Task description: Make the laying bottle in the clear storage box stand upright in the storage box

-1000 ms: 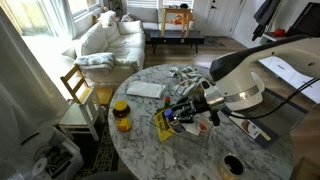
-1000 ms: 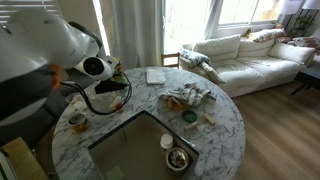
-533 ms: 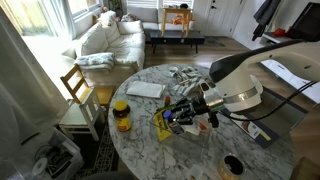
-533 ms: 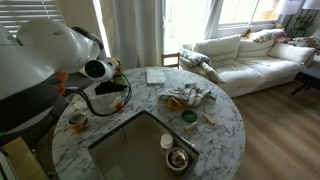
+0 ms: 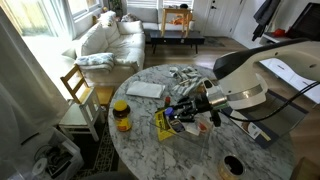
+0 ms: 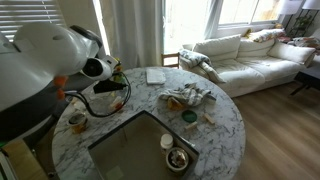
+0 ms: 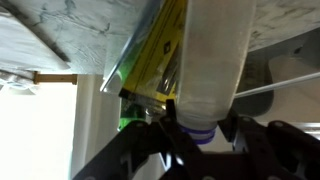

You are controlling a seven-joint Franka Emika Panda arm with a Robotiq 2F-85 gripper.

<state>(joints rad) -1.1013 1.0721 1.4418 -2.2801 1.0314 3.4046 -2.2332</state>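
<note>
In the wrist view a slim pale bottle (image 7: 214, 60) with a blue band at its neck fills the middle. My gripper (image 7: 200, 135) is shut on its neck end, with a dark finger on each side. A see-through edge of the clear storage box (image 7: 275, 86) shows beside the bottle. The yellow packet (image 7: 165, 55) lies behind it. In an exterior view my gripper (image 5: 184, 113) is low over the table, next to the yellow packet (image 5: 163, 126). There I can make out the box and the bottle.
A yellow-lidded jar (image 5: 121, 115) stands near the table's edge and also shows in the other exterior view (image 6: 77, 122). A white pad (image 5: 145, 89), crumpled cloth (image 6: 186, 97), a dark tray (image 6: 140, 150), a cup (image 6: 168, 142) and a bowl (image 6: 178, 158) are on the round marble table (image 5: 140, 150).
My gripper has stayed over the same spot. Nothing else has moved.
</note>
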